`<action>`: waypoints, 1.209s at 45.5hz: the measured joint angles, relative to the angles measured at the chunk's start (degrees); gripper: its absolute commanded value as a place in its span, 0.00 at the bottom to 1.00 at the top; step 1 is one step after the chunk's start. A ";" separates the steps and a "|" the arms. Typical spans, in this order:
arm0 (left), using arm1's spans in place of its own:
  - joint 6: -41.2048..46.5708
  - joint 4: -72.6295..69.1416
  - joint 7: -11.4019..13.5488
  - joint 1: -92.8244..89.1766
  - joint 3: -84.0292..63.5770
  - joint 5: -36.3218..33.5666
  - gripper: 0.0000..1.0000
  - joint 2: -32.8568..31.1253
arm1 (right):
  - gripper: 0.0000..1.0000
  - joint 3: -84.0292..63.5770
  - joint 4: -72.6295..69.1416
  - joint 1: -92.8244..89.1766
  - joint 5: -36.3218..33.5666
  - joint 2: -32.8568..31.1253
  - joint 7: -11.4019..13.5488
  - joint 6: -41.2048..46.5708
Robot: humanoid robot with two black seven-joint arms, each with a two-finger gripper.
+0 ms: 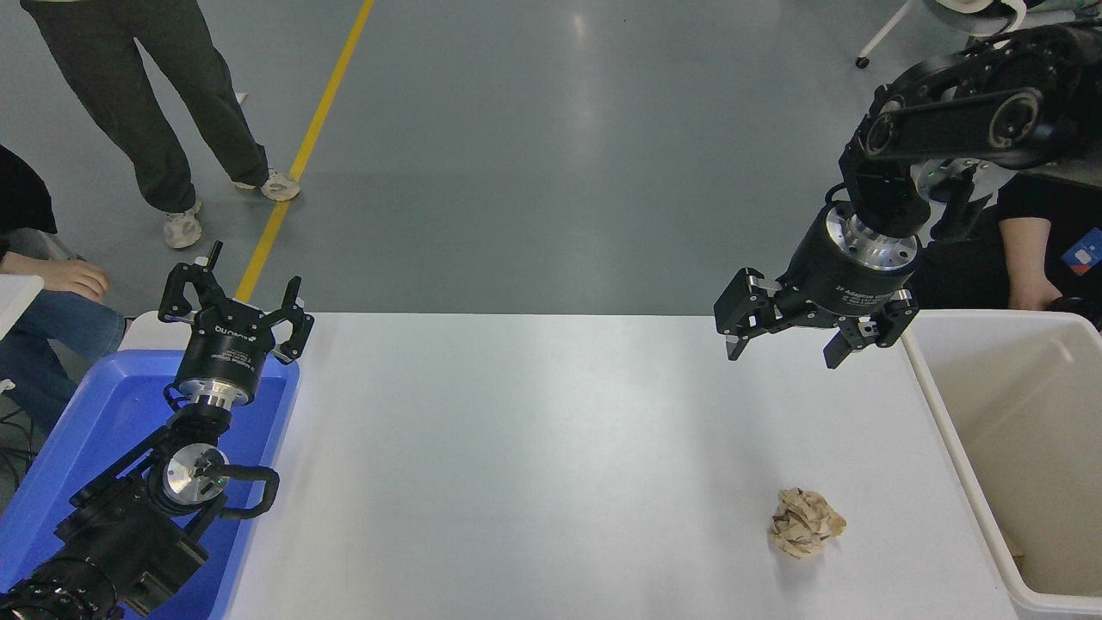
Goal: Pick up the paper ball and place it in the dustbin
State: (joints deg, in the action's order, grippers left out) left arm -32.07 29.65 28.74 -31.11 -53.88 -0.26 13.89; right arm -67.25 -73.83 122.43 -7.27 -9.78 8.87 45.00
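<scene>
Nearest the camera, the left arm (129, 525) comes in from the lower left corner, its base cut off by the picture's edge, and covers part of the one blue tray (95, 413) beneath it. At its tip the left gripper (237, 297) rests over the tray's far end with its fingers spread open and nothing between them. One paper ball (806, 522) lies alone on the white table (534, 448), toward the near right, close to the dustbin (943, 405) but not touching it. Only part of the dustbin shows, since the right and bottom edges cut it off; a small brownish scrap low against its inner wall is too small to make out. Farther back, the right gripper (788, 344) hangs in the air over the table's far edge, well apart from the ball, open and empty. Beyond the table are parts of three people: a pair of legs standing on the grey floor, a hand and knee at the left edge, and a forearm behind the right arm.
</scene>
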 measured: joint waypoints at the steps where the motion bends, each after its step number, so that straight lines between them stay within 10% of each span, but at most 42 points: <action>1: 0.00 0.00 0.00 0.00 0.00 0.00 0.98 0.00 | 1.00 0.02 0.00 0.01 0.00 0.00 0.00 0.00; 55: -0.01 0.04 -0.01 0.00 0.00 0.00 0.98 0.00 | 1.00 0.25 2.74 -1.80 0.16 -0.03 0.00 0.00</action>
State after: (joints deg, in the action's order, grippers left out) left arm -32.08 29.68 28.74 -31.11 -53.88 -0.26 13.89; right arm -66.99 -71.09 120.64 -7.11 -9.81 8.88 45.00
